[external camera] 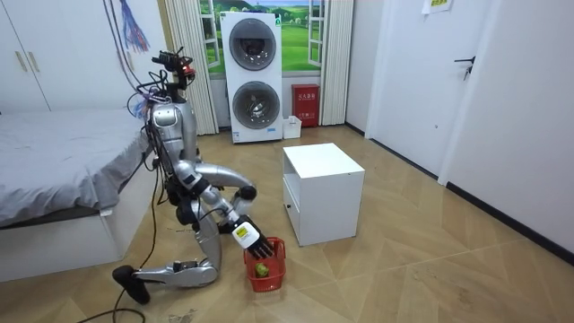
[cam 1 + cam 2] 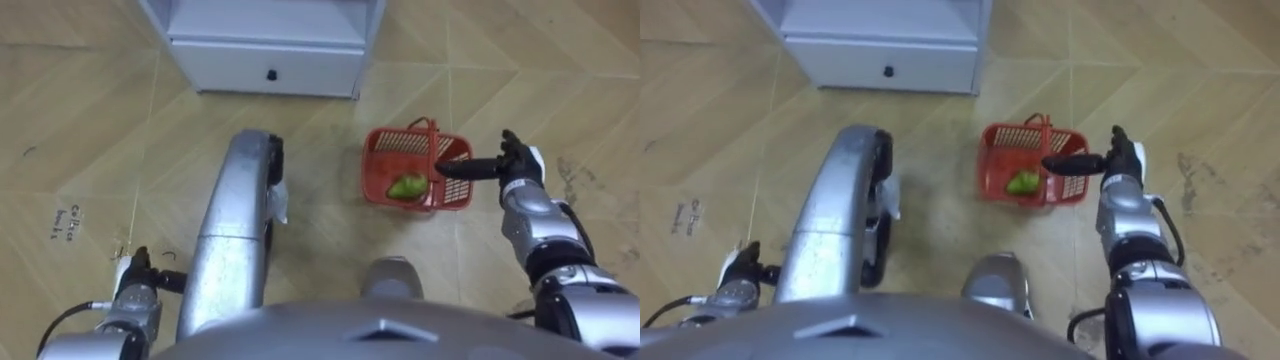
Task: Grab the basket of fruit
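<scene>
The right hand (image 2: 515, 168) reaches over the right rim of the fruit basket (image 2: 374, 168). Its fingers (image 2: 460, 168) are straight and close together with the thumb raised, curled round nothing. The basket (red plastic, handle (image 2: 432, 128) standing up) sits on the wooden floor (image 2: 80, 120) with a green fruit (image 2: 407, 186) inside, near a white cabinet (image 2: 265, 65). The left hand (image 2: 138, 278) hangs low at the robot's side; whether its fingers are spread or closed I cannot tell. In the room view the robot kneels between a bed (image 1: 54, 152) and the cabinet.
</scene>
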You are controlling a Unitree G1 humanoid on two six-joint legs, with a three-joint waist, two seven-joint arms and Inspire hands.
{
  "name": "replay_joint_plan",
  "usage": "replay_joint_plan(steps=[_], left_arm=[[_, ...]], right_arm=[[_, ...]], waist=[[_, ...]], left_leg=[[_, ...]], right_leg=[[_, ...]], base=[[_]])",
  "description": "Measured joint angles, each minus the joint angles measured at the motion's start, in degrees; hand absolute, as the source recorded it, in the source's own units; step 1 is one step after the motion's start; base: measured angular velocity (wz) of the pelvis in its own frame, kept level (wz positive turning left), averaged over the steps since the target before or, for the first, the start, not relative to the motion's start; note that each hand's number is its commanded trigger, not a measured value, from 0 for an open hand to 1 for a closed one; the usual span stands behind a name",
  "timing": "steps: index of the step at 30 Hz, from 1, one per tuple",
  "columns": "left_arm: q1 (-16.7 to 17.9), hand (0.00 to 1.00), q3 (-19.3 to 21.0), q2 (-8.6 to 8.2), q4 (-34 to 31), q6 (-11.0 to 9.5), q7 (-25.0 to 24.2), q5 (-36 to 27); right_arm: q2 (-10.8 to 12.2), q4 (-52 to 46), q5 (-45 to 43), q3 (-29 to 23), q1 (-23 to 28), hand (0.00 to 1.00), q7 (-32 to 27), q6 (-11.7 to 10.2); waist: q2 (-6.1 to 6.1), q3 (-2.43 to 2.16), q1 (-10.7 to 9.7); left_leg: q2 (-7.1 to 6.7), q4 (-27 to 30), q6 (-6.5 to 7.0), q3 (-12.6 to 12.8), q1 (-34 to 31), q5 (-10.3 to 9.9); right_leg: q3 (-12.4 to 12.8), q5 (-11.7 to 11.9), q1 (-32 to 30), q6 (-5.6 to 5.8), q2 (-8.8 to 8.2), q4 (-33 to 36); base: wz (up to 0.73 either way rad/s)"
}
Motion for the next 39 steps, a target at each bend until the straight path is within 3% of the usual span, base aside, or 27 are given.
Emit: replay_joint_plan(steps=[4, 12, 15, 19, 25, 26, 35, 39], left_arm=[[0.27, 0.0, -1.95, -0.4, -0.23, -0.01, -0.1, 0.07], [0.39, 0.0, -4.16, 0.53, -0.04, 0.06, -1.42, 0.08], [-0.12, 0.0, -4.17, 0.99, 0.58, 0.09, -1.66, 0.08], [-0.16, 0.0, -4.63, 1.23, 0.6, 0.31, -2.14, 0.04], [1.03, 0.0, -4.93, 1.48, 0.89, 2.27, -2.88, -0.01], [1.06, 0.0, -4.95, 1.53, 0.88, 2.38, -3.08, -0.01], [1.25, 0.0, -5.35, 1.89, 0.89, 2.45, -4.31, -0.01], [1.54, 0.0, -5.36, 1.95, 0.82, 2.52, -5.41, -0.01]], right_arm=[[-0.13, 0.0, 0.0, -0.05, -0.01, 0.0, -0.87, 0.0], [-0.57, 0.53, 2.06, 0.23, -3.04, 0.0, -1.07, -0.08], [-0.67, 1.05, 2.89, 0.24, -4.55, 0.0, -0.81, -0.11], [-2.01, 1.86, 5.52, 0.24, -5.18, 0.0, -0.58, -0.13], [-4.03, 4.51, 8.82, 1.85, -5.25, 0.0, 0.79, -0.13], [-4.2, 5.14, 8.79, 1.86, -5.24, 0.0, 0.77, -0.12], [-4.38, 7.99, 10.36, 1.95, -7.07, 0.0, 2.22, -0.11], [-5.4, 9.16, 10.44, 2.22, -7.34, 0.0, 3.59, -0.12]], waist=[[-0.08, 0.02, 0.0], [-0.86, 0.64, 1.83], [-0.55, 0.86, 2.57], [0.82, 1.51, 4.58], [2.48, 1.35, 6.39], [2.71, 1.48, 6.85], [2.72, 1.54, 8.11], [3.32, 1.88, 9.32]], left_leg=[[0.01, -0.95, -1.0, -0.03, -0.19, 0.49], [-0.08, -0.88, -1.04, -0.1, -1.33, 0.53], [-0.1, -0.89, -1.01, -0.08, -1.77, 0.54], [0.03, -0.68, -0.92, -0.31, -2.61, 0.58], [0.05, -0.76, -1.05, -0.6, -4.08, 0.66], [0.02, -0.78, -1.11, -0.68, -4.3, 0.69], [-0.19, -0.9, -0.69, -0.3, -6.16, 0.99], [-0.16, -0.9, -0.69, -0.25, -6.2, 0.99]], right_leg=[[-0.11, -0.02, -0.54, -0.04, -0.01, 0.46], [-1.46, -0.01, -0.7, -0.03, 0.19, -0.11], [-2.08, -0.01, -0.6, -0.03, 0.23, -0.24], [-2.68, -0.01, -0.78, -0.03, 0.92, -0.65], [-3.47, -0.02, -1.85, -0.04, 1.29, -0.96], [-3.57, -0.02, -1.94, -0.04, 1.38, -0.96], [-4.78, -0.01, -2.86, -0.04, 0.95, -1.42], [-5.15, -0.02, -2.65, -0.04, 1.03, -1.62]], base=[[0.04], [0.07], [0.09], [0.08], [0.06], [0.07], [0.07], [0.03]])
